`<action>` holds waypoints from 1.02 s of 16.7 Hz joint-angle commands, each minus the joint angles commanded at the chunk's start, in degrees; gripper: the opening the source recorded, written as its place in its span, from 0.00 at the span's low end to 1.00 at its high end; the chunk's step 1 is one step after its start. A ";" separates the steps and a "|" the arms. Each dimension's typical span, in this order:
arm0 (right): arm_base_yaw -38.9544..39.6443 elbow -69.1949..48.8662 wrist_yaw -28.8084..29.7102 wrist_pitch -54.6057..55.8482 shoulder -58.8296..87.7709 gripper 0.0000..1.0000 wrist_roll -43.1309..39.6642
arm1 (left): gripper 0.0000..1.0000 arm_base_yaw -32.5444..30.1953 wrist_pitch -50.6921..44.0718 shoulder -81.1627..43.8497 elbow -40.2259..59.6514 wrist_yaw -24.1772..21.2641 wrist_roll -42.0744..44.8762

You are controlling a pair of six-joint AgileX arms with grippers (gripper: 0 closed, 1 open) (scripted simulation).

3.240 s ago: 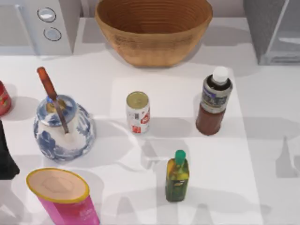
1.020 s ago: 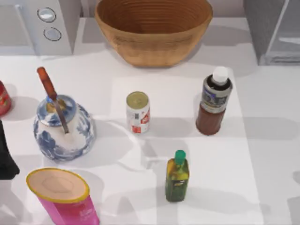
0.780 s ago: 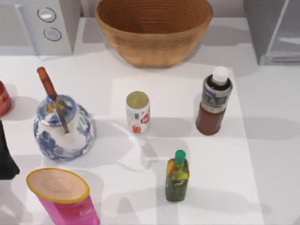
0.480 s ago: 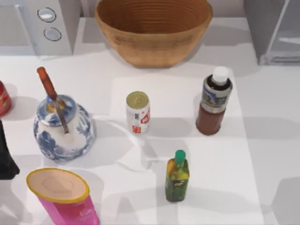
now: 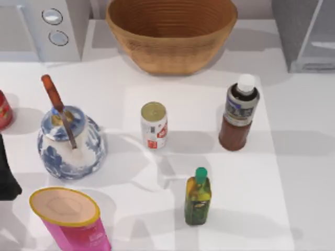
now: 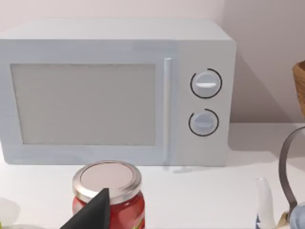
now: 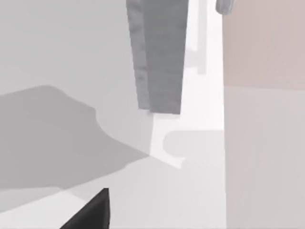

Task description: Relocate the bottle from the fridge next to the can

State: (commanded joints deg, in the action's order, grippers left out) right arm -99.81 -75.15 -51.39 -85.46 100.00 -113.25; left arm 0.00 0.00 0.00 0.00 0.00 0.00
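Bottle (image 5: 239, 113) upright on counter (image 5: 293, 157), right of can (image 5: 154, 125), apart from it, below fridge (image 5: 303, 34). Seemingly pre-grasp: next, reach, grip, set beside can. Basket (image 5: 171, 32) looks empty; pot (image 5: 70, 141) has a curved handle. End effector state for either arm: cannot tell.

Wicker basket (image 5: 171, 32), microwave (image 6: 116, 93) (2 knobs), blue-white teapot (image 5: 70, 141), pink canister (image 5: 70, 219), green-capped bottle (image 5: 198, 196), red jar (image 6: 108, 195)
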 joint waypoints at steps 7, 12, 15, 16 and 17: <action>-3.95 -1.49 -2.83 0.00 4.43 1.00 -4.48 | 1.00 0.00 0.00 0.00 0.00 0.00 0.00; -1.32 -1.19 -2.58 3.29 4.59 1.00 -0.80 | 1.00 0.00 0.00 0.00 0.00 0.00 0.00; 4.30 -0.92 -1.66 10.80 5.02 1.00 8.19 | 1.00 0.00 0.00 0.00 0.00 0.00 0.00; 6.74 -0.81 -1.17 14.08 5.16 1.00 12.29 | 1.00 0.00 0.00 0.00 0.00 0.00 0.00; 9.41 -0.70 -0.60 17.64 5.29 1.00 16.81 | 1.00 0.00 0.00 0.00 0.00 0.00 0.00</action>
State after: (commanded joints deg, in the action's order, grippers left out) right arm -90.41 -75.85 -51.99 -67.82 105.29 -96.44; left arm 0.00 0.00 0.00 0.00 0.00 0.00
